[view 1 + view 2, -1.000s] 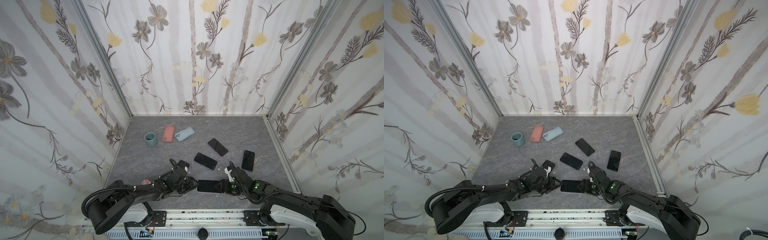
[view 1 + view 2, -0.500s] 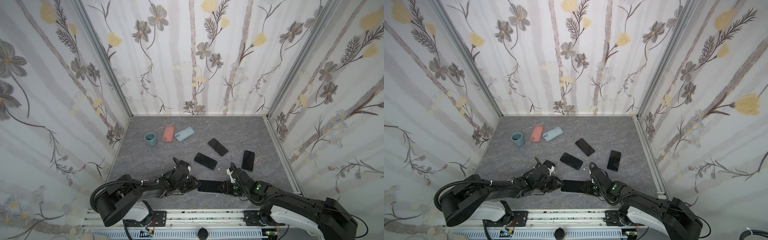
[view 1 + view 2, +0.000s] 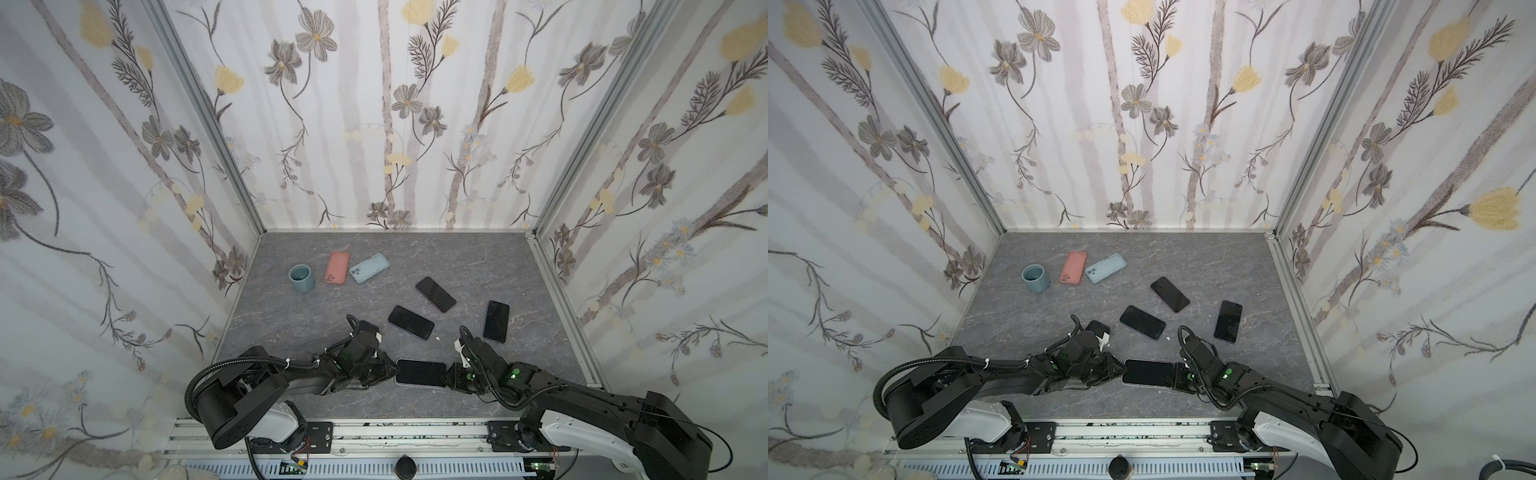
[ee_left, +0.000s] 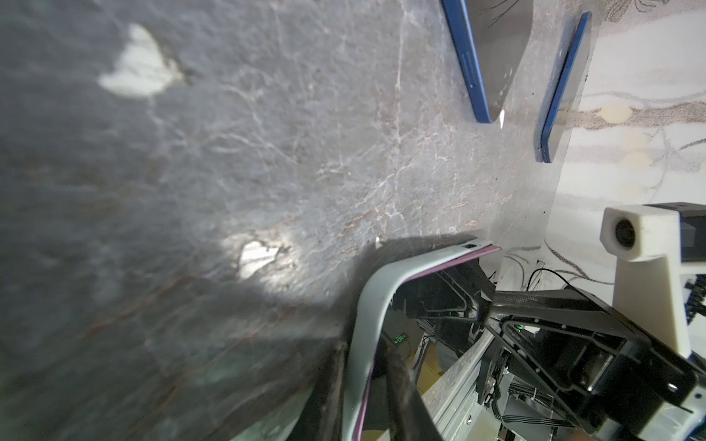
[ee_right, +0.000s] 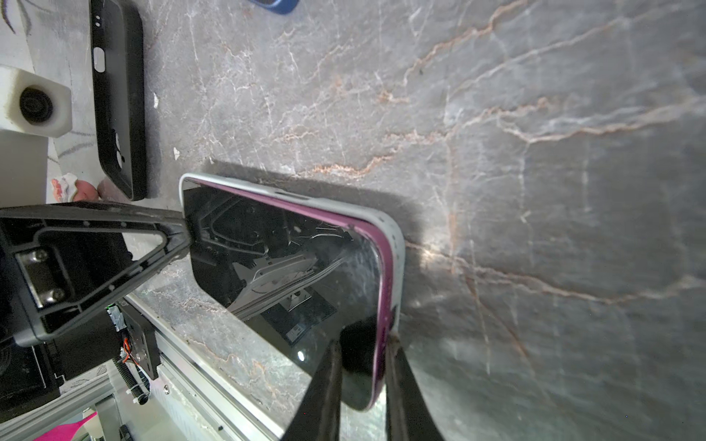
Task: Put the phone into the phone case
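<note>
The phone [image 3: 420, 372] lies screen up just behind the front rail [image 3: 415, 434], its purple edge showing inside the pale phone case [image 5: 397, 267]. The left gripper [image 3: 390, 370] pinches one end and the right gripper [image 3: 448, 376] the other, both narrowed onto it. Farther from the rail lie three dark phones [image 3: 411, 322]. Farthest from it stands a teal cup [image 3: 301, 278]. The table [image 3: 291, 332] is grey veined marble, and floral wallpaper [image 3: 374, 124] surrounds it.

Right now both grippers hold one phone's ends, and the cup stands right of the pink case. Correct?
No: in both top views the cup stands left of the pink case. The left gripper and right gripper do hold the phone by its ends.
</note>
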Controlling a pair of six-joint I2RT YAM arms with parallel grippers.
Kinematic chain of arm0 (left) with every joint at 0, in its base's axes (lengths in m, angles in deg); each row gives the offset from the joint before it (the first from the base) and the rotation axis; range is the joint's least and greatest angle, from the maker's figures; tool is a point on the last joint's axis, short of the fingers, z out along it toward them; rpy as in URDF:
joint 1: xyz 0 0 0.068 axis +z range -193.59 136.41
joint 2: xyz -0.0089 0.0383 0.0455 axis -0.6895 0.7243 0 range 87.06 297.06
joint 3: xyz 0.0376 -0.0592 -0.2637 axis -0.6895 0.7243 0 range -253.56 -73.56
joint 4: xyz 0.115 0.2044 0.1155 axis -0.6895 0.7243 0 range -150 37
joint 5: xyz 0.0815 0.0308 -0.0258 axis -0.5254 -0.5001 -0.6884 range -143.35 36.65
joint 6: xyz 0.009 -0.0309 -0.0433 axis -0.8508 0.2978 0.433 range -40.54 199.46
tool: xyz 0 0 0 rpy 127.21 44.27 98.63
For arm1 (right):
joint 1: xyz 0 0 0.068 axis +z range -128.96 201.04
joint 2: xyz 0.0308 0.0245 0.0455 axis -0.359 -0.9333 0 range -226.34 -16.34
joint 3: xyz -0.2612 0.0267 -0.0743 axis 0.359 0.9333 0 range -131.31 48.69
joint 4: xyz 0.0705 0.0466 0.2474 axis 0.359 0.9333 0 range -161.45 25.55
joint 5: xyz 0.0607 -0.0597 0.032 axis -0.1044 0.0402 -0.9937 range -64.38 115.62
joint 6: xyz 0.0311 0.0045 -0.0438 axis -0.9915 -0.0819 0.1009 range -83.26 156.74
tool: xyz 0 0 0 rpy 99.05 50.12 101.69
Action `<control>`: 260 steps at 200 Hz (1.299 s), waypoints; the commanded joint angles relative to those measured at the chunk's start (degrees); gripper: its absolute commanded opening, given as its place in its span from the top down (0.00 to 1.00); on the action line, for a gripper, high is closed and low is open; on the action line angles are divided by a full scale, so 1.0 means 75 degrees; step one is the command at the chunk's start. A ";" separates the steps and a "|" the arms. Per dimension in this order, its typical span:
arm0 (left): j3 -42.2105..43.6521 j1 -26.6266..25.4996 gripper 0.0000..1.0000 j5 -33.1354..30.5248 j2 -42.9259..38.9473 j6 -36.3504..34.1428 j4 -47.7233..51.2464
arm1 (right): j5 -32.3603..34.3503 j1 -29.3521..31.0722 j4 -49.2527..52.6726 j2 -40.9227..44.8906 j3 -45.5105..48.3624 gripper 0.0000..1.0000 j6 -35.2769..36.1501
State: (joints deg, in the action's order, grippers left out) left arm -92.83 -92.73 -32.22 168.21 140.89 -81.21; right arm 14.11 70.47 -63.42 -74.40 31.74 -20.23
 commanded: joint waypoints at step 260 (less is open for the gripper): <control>0.0439 -0.0027 0.81 -0.0511 0.0143 -0.0140 0.0951 | 0.0041 0.0030 0.0810 -0.0178 -0.0506 0.78 0.0758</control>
State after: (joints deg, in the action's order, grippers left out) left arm -89.94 -92.97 -34.63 167.62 139.88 -84.05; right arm 15.08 70.58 -57.12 -74.95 27.76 -15.03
